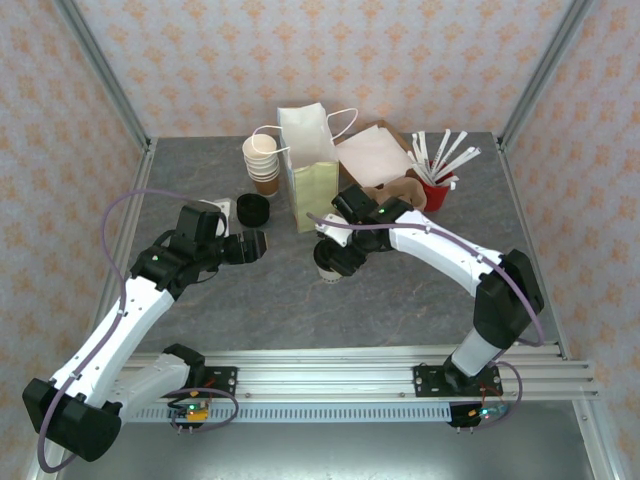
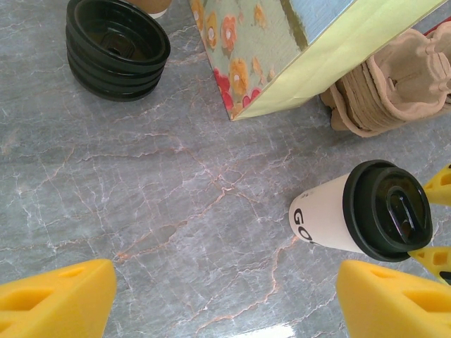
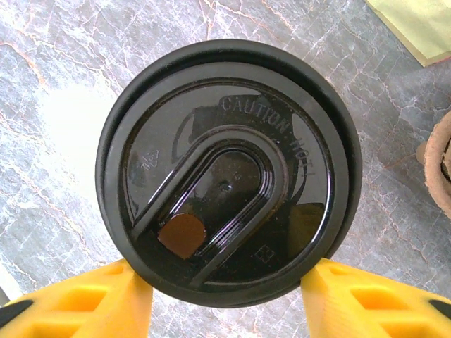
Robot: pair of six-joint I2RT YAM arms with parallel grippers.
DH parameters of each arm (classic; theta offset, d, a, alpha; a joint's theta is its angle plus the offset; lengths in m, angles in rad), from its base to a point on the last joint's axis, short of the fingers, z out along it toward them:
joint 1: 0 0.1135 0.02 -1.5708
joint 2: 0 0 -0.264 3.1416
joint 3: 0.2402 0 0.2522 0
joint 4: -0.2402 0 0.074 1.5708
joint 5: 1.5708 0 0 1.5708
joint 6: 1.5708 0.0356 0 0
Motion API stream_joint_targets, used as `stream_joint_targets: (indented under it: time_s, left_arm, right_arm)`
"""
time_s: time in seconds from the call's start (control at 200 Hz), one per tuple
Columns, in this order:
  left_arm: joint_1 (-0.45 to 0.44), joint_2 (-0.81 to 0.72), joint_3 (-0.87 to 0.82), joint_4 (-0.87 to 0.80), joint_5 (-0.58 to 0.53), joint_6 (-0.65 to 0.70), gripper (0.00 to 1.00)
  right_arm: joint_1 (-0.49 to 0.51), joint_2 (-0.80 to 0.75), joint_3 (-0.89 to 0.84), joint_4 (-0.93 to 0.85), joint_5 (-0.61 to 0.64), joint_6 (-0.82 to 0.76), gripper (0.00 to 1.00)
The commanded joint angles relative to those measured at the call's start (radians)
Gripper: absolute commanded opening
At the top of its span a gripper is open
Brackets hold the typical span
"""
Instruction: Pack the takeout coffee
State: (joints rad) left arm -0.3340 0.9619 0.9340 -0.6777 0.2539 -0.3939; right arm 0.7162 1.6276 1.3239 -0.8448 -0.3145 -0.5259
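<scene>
At the paper bag's [image 1: 312,190] six o'clock, takeout coffee [image 3: 229,183] below the right gripper's [image 3: 225,278] part-open jaws; left gripper [image 2: 225,289] wide and empty at the cup's nine o'clock.

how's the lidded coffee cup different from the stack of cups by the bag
The takeout coffee wears a black lid; the stack of cups is lidless. The coffee is one cup; the stack is several nested. The coffee stands in front of the paper bag; the stack stands left of it. Both are upright pale paper.
</scene>
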Motion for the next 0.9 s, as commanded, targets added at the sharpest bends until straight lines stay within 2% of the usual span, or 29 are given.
stream_joint_targets:
  time_s: [0.0,0.325,0.676,0.791,0.896]
  left_arm:
    - [-0.010,-0.005,0.011,-0.014,-0.016,0.004,0.82]
    - [-0.010,0.001,0.020,-0.013,-0.009,0.005,0.83]
    - [-0.011,0.001,0.022,-0.006,-0.017,0.009,0.82]
    - [-0.011,0.010,0.017,0.019,-0.057,0.002,0.83]
    - [-0.003,0.030,0.006,0.055,-0.130,-0.015,0.83]
  right_arm:
    - [-0.006,0.016,0.002,-0.043,0.046,0.002,0.61]
    - [-0.006,-0.024,0.046,-0.010,-0.005,0.035,0.74]
    - [-0.006,-0.044,0.093,-0.012,-0.014,0.070,0.78]
    - [-0.006,-0.109,0.086,0.033,-0.065,0.134,0.78]
    - [-0.005,-0.209,0.021,0.159,-0.116,0.229,0.79]
